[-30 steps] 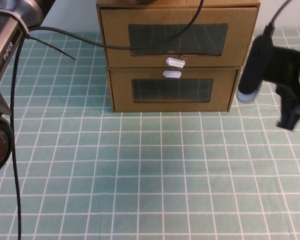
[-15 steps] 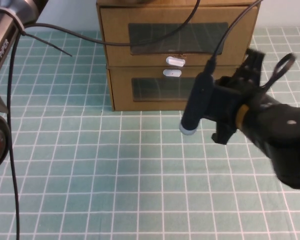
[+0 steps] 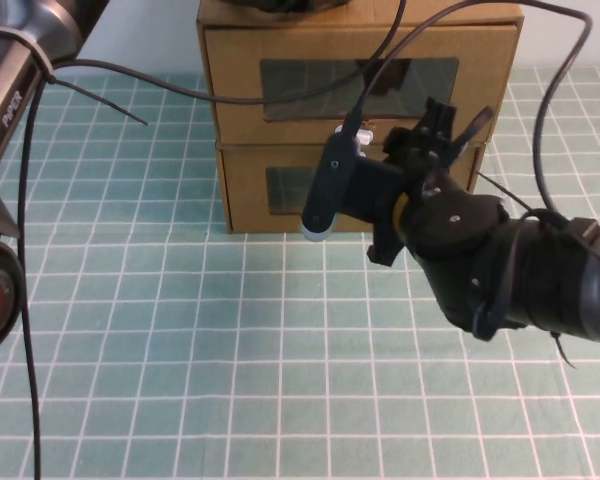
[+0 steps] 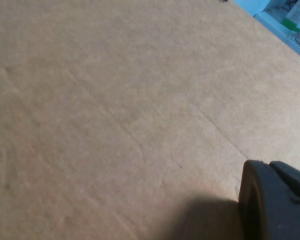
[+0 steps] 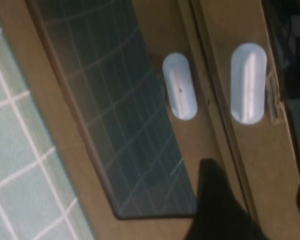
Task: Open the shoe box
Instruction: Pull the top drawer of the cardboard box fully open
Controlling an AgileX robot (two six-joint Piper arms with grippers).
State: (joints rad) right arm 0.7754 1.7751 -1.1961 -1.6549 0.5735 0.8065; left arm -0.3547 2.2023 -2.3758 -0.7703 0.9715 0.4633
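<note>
Two brown cardboard shoe boxes are stacked at the back of the mat, the upper box [image 3: 230, 70] on the lower box [image 3: 245, 190]; each has a dark front window. My right gripper [image 3: 455, 125] hovers just in front of them, open, holding nothing. Its wrist view shows the lower box's white handle [image 5: 180, 86] and the upper box's white handle [image 5: 248, 82], with the right gripper [image 5: 260, 200] in line with the upper one and not touching it. My left gripper [image 3: 280, 4] rests at the top of the upper box; its wrist view shows bare cardboard [image 4: 115, 110] beside the left gripper [image 4: 275, 205].
A green grid mat [image 3: 180, 350] covers the table in front of the boxes. The left arm [image 3: 10, 80] runs along the left edge, and black cables [image 3: 130, 85] cross the upper box front. The right arm's black wrist camera [image 3: 330, 185] hides part of the lower box.
My right arm has swung left from beside the boxes' right end to their front, and its gripper has gone from shut to open. The boxes stay closed.
</note>
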